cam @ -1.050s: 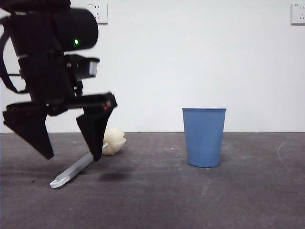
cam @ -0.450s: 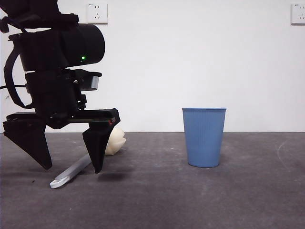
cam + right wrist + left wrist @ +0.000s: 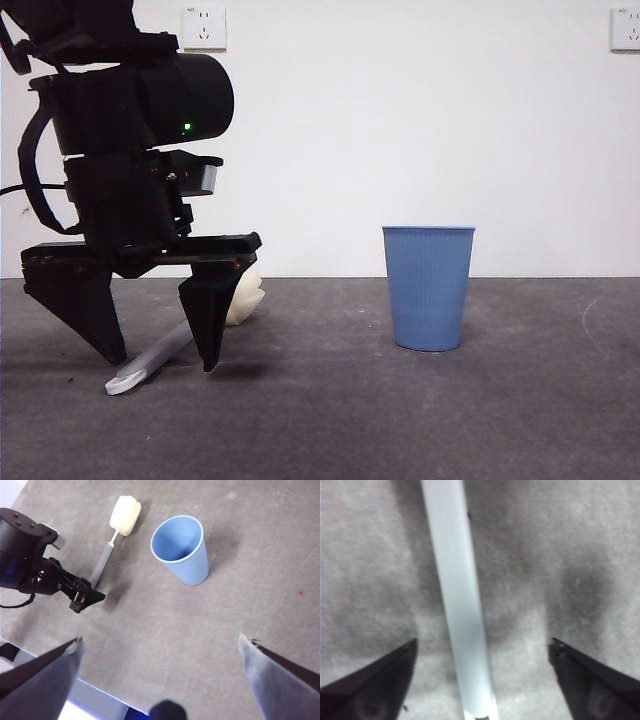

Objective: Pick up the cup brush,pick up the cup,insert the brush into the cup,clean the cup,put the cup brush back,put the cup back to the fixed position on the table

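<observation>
Grey-handled, one cup brush (image 3: 160, 353) is seen lying on the table (image 3: 400, 420) between the spread, empty jaws of the left gripper (image 3: 165, 360). One blue cup (image 3: 428, 287) stands upright well apart. The right gripper (image 3: 160, 645) is held high, jaws wide open.

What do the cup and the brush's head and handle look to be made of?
The cup looks like blue plastic: fine vertical ribs, smooth rim band, matte. The cup brush has a cream head that looks like soft sponge, lobed and porous; its grey handle seems smooth, slightly translucent plastic, though the close view is blurred.
</observation>
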Tool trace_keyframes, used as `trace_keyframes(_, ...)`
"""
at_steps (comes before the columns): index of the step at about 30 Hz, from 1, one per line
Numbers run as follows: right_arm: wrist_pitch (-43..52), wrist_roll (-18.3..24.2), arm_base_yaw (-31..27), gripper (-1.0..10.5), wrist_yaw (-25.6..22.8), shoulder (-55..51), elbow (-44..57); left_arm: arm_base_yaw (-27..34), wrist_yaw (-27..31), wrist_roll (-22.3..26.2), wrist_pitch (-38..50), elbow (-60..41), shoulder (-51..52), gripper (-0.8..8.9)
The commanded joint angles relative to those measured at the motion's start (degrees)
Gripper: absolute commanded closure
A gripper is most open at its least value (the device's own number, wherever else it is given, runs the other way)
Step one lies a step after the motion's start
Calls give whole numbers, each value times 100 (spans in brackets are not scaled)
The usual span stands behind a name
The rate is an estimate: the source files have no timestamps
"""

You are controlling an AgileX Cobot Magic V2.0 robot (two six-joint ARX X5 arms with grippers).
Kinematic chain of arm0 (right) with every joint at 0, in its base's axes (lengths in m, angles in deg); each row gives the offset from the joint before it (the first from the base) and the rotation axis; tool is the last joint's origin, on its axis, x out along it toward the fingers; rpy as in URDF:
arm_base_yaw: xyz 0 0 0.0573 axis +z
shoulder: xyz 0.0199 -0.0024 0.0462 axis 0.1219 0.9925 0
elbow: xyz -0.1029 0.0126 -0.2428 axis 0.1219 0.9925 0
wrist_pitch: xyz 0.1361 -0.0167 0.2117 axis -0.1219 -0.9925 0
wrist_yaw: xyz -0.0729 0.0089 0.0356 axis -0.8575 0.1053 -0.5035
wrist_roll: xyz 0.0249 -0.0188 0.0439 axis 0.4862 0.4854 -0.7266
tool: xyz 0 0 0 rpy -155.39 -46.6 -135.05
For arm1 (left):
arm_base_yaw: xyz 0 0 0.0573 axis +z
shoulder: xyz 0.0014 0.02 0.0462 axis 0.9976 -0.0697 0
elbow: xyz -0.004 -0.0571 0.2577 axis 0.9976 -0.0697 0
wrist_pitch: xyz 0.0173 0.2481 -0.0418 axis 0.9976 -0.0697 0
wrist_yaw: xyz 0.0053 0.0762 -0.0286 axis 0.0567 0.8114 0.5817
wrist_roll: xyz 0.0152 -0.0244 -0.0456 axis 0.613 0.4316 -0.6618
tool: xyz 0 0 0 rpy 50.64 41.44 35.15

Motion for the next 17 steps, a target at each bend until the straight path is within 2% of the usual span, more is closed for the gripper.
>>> trace_keyframes(1,22,-63,11,383,-15,-9,-2,-22,22,-76,24,-2,-59,506)
trace_keyframes(6,15,-105,11,383,-15,-9,-2,-22,13,-212,0,-2,-59,510)
trace_keyframes(9,7,-129,11,383,-15,-9,-2,-22,7,-219,-55,-9,-59,625)
trace_keyframes(11,2,-149,11,383,-13,-11,-2,-22,-7,-435,9,-131,-59,631)
trace_keyframes(16,2,-149,11,383,-13,-15,-2,-11,20,-476,70,-345,-59,641)
trace_keyframes(17,2,-149,11,383,-13,-15,-2,-11,22,-492,83,-345,-59,709)
